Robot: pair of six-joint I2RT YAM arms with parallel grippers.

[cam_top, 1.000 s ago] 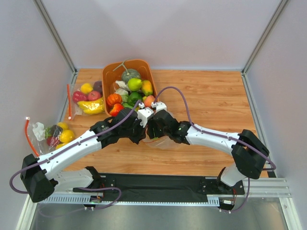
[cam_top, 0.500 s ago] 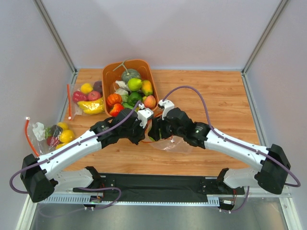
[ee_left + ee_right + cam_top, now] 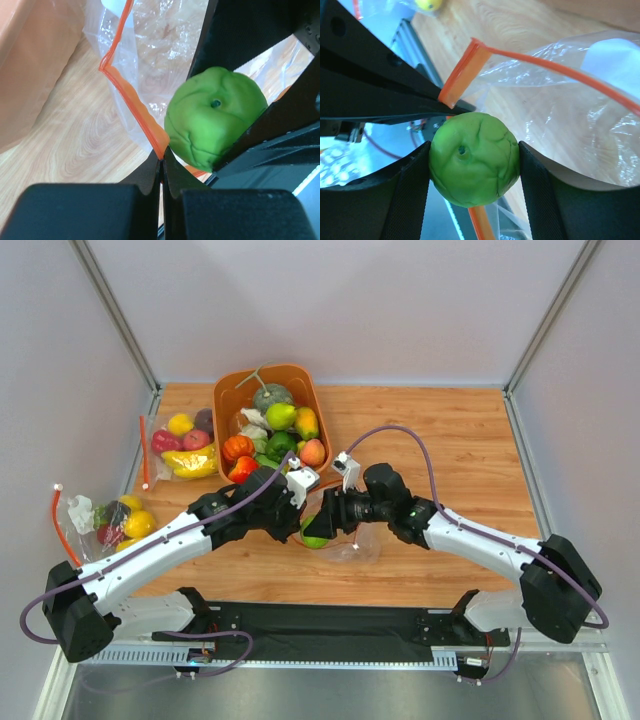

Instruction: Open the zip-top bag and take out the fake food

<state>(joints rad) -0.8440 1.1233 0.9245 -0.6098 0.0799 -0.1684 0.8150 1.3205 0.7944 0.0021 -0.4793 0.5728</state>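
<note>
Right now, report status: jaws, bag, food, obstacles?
Left jaws shut on zip strip of zip-top bag. Right jaws grip green fruit at its mouth. Nothing blocking.

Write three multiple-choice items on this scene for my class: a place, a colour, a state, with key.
1. Where on the table is the orange basket? A far left; B near right; C centre front.
2. What colour is the fruit in the right gripper? A purple; B green; C yellow.
3. The left gripper is: A wide open; B holding a banana; C shut on the zip-top bag.
Key: 1 A, it stands by the far edge, left. 2 B, green between the fingers. 3 C, its jaws pinch the orange strip.
</note>
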